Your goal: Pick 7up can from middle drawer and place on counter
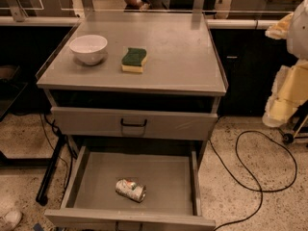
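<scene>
The 7up can point(130, 189), small, dented and silvery-green with red and white marks, lies on its side near the front of the middle drawer point(163, 174). That drawer is pulled out and holds nothing else. Above it is the counter point(183, 57), a flat grey top with clear side guards. Pale, wrapped parts of my arm point(288, 88) show at the right edge, well away from the drawer and at about counter height. My gripper shows there too.
A white bowl point(88, 48) and a green-and-yellow sponge point(134, 59) sit on the counter's left half. A shut drawer with a dark handle point(133, 124) is above the open one. A black cable point(250, 177) loops on the floor at right.
</scene>
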### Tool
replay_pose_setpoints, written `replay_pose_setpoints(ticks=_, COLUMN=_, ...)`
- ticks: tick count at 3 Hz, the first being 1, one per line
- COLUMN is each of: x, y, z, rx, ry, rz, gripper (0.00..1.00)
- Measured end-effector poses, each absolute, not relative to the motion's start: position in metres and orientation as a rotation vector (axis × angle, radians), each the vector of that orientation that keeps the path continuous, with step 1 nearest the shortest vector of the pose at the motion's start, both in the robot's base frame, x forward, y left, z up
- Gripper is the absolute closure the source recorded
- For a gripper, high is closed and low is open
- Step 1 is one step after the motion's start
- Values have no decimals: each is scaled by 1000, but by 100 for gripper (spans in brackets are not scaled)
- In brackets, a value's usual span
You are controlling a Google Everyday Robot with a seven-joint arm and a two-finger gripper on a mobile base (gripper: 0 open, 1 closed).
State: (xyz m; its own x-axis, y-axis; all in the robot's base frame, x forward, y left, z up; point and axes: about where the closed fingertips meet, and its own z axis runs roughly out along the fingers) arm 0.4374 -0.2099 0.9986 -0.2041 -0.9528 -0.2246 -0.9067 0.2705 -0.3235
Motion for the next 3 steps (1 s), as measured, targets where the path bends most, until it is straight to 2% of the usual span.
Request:
replay_pose_setpoints(ticks=1, x=437, y=-210, z=999, rx=-1687, ry=2172, rz=-169, gripper=0)
replay_pose_setpoints(ticks=3, x=424, y=-151, z=962, rx=-1773, ry=2136, rz=-187, gripper=0)
